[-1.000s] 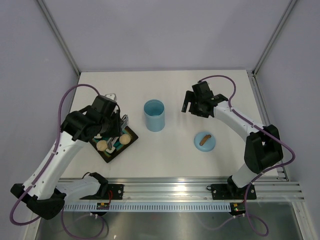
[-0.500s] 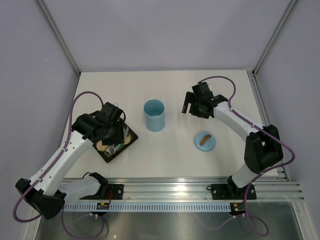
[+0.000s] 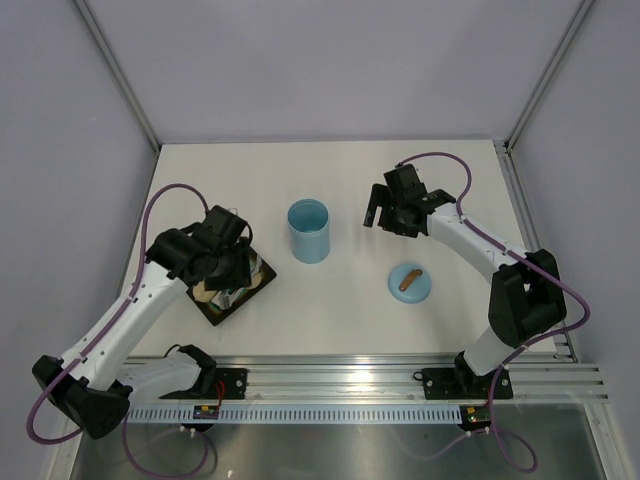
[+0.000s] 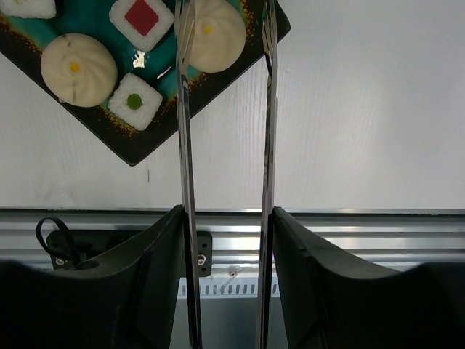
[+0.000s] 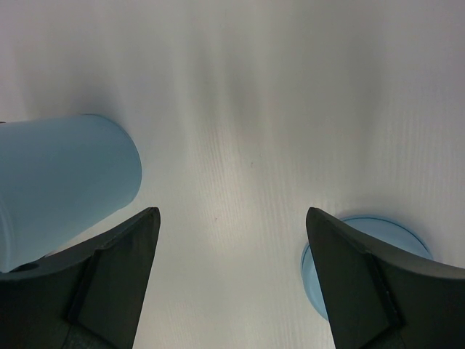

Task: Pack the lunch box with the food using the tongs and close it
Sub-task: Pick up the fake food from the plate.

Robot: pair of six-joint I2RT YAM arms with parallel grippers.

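My left gripper (image 4: pixel 227 214) is half open, holding the silvery tongs (image 4: pixel 184 145), one tong arm against each finger. The tong tips are spread on either side of a round beige bun (image 4: pixel 218 33) at the corner of the dark tray (image 4: pixel 138 149). More food lies on the tray: another bun (image 4: pixel 78 59), a white square with a red centre (image 4: pixel 142 18) and one with a green centre (image 4: pixel 134 102). The light blue lunch box (image 3: pixel 309 230) stands upright with no lid on. Its lid (image 3: pixel 409 282) lies flat to the right. My right gripper (image 3: pixel 385 212) hangs open between them, empty.
The tray (image 3: pixel 222 310) sits at the left, close to the table's near edge and its metal rail (image 3: pixel 340 375). In the right wrist view the lunch box (image 5: pixel 58 182) is at the left and the lid (image 5: pixel 385 224) at the right.
The left arm has shifted toward the near side over the tray, and the tongs have spread wider in its grip. The right arm has not moved.
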